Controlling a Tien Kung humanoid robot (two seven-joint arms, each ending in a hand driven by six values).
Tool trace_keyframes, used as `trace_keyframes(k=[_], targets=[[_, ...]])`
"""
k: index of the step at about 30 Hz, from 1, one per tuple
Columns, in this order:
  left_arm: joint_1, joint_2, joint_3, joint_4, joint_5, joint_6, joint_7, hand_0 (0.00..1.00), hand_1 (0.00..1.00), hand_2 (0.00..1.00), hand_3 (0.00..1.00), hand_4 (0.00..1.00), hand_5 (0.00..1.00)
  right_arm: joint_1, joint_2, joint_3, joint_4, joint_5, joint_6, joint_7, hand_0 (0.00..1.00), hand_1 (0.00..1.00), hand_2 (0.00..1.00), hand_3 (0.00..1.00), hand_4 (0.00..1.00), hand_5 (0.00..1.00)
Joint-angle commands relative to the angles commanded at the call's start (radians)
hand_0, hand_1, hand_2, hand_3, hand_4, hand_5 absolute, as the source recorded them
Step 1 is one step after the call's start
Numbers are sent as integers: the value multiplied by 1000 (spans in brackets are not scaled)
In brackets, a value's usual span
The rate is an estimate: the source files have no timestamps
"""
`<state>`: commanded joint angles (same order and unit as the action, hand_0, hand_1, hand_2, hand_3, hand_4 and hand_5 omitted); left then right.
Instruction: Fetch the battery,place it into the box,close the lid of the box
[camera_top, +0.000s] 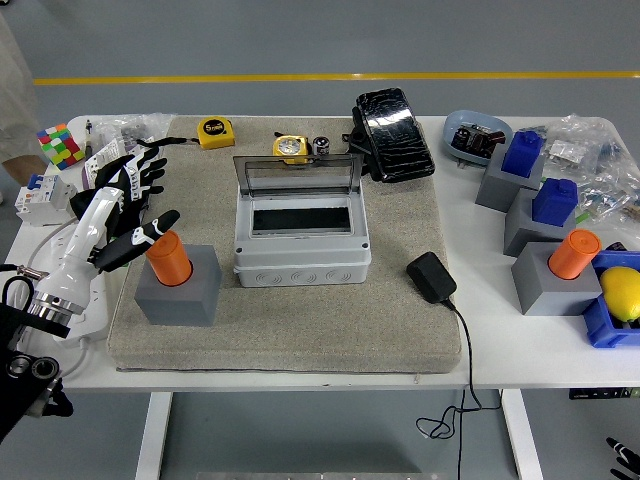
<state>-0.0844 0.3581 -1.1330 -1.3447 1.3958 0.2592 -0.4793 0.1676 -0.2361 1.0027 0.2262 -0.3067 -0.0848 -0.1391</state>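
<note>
An orange cylindrical battery (168, 258) stands upright in a grey block (185, 295) at the left of the mat. My left hand (138, 205) is just left of it, fingers spread and open, with the thumb (155, 228) reaching over by the battery's top. The grey box (300, 255) sits mid-mat with its clear lid (297, 174) standing open and its inside dark. A second orange battery (573, 252) stands in a grey block at the right. Only a black tip of my right hand (625, 458) shows in the bottom right corner.
A black pouch (393, 135), a yellow tape measure (215, 131) and small parts lie behind the box. A black adapter (431, 277) with its cable lies right of the box. Blue blocks (553, 200), a lemon (622, 292) and a Rubik's cube (59, 145) sit at the sides.
</note>
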Motion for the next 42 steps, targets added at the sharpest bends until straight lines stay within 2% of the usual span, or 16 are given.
trace_keyframes(k=[1,2,7,8,9,14,15,20,21,26,31,32,33,38,39,42], targets=[[-1,-1,6,6,2,10,-5,726,857,950,998,998,547,1,0,1,0,-1,-1,0,617,644,615,527,976,328],[-1,-3,11,12,3,22,-10,691,819,910,998,998,365,2,1,2,0,-2,-1,0,617,642,623,525,978,332],[7,-11,33,54,8,70,-30,691,819,910,998,998,365,6,-5,24,10,-14,-21,5,617,642,623,525,978,332],[5,-12,33,62,11,71,-32,691,819,910,998,998,365,8,-8,17,9,-12,-21,2,617,642,623,525,978,332],[3,-12,34,69,8,72,-35,656,761,853,940,998,281,8,-10,13,8,-10,-21,0,618,643,624,525,978,337],[-2,-8,40,87,-18,77,-53,656,761,853,940,998,281,3,-8,11,6,-7,-18,0,618,643,624,525,978,337],[-1,-7,44,88,-26,77,-56,610,708,794,850,998,222,2,-5,12,5,-7,-17,1,618,643,625,527,979,337],[5,-14,61,91,-61,77,-75,610,708,794,850,998,222,1,3,18,6,-9,-18,7,618,643,625,527,979,337],[7,-16,64,93,-70,77,-79,496,614,707,773,998,184,1,4,20,6,-9,-18,9,617,643,626,529,979,338],[6,-28,86,103,-119,84,-112,496,614,707,773,998,184,-1,7,28,6,-11,-19,10,617,643,626,529,979,338],[-7,-37,113,122,-189,108,-166,472,581,656,747,998,151,-3,6,30,5,-12,-19,6,618,643,626,527,978,343],[-11,-38,119,126,-201,108,-166,472,581,656,747,998,151,-3,5,31,5,-12,-19,5,618,643,626,527,978,343],[-14,-39,125,130,-208,108,-166,456,548,609,721,998,81,-3,6,32,5,-13,-19,5,618,643,620,526,977,347],[-34,-37,166,145,-247,107,-166,456,548,609,721,998,81,-3,9,35,6,-13,-20,5,618,643,620,526,977,347],[-38,-37,173,149,-256,106,-166,425,506,569,690,998,7,-3,9,35,6,-13,-21,5,618,644,621,526,976,348],[-47,-36,191,161,-279,102,-166,425,506,569,690,998,7,-3,11,34,6,-12,-22,6,618,644,621,526,976,348]])
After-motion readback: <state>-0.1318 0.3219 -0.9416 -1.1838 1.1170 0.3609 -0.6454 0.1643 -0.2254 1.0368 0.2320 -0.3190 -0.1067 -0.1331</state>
